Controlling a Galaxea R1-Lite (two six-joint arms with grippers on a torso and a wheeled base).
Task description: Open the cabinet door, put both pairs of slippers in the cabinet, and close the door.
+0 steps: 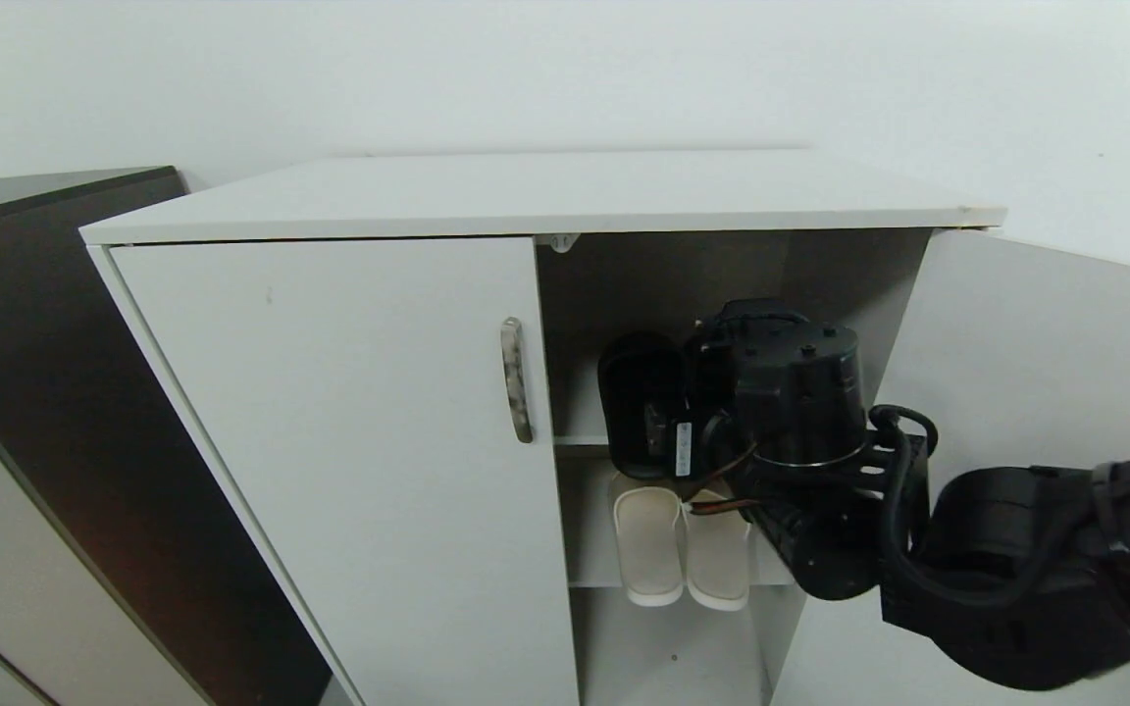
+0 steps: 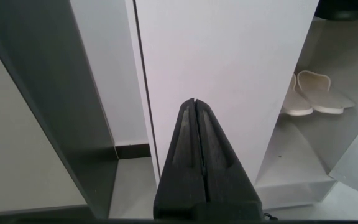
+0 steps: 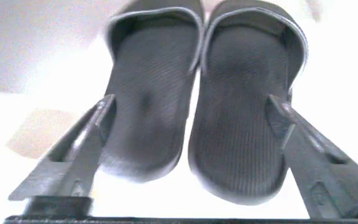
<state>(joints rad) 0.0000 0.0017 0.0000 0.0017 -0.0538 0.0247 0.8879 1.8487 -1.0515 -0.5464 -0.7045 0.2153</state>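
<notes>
The white cabinet (image 1: 330, 441) has its left door shut and its right door (image 1: 1036, 373) swung open. A pair of white slippers (image 1: 683, 549) lies side by side on the middle shelf, heels outward, as the left wrist view also shows (image 2: 316, 96). My right gripper (image 3: 188, 102) is at the upper shelf, its fingers (image 3: 98, 124) open on either side of a pair of black slippers (image 3: 197, 93), which it does not yet hold. One black slipper (image 1: 639, 402) shows left of the right wrist. My left gripper (image 2: 194, 102) is shut and empty, low in front of the shut left door.
A metal handle (image 1: 516, 378) sits on the shut left door's inner edge. A dark cabinet (image 1: 55, 343) stands close on the left. The cabinet's bottom compartment (image 1: 673, 647) holds nothing. A plain wall is behind.
</notes>
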